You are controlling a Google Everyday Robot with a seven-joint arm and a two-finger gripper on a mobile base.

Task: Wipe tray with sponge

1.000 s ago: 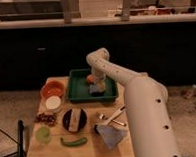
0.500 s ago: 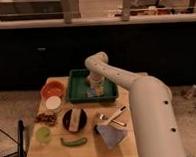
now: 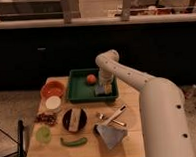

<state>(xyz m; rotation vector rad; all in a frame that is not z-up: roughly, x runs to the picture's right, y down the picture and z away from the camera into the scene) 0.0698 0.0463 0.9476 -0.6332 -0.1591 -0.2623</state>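
Green tray (image 3: 79,90), pale sponge (image 3: 103,90) beneath jaws, tray's right end

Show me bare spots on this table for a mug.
Bare wood runs along the front edge of the table, below the green vegetable and the cloth. The left half of the tray, beside the orange ball, is free. Its right end is taken by the end effector at the sponge. The orange bowl, white bowl, plate and cup crowd the left side.
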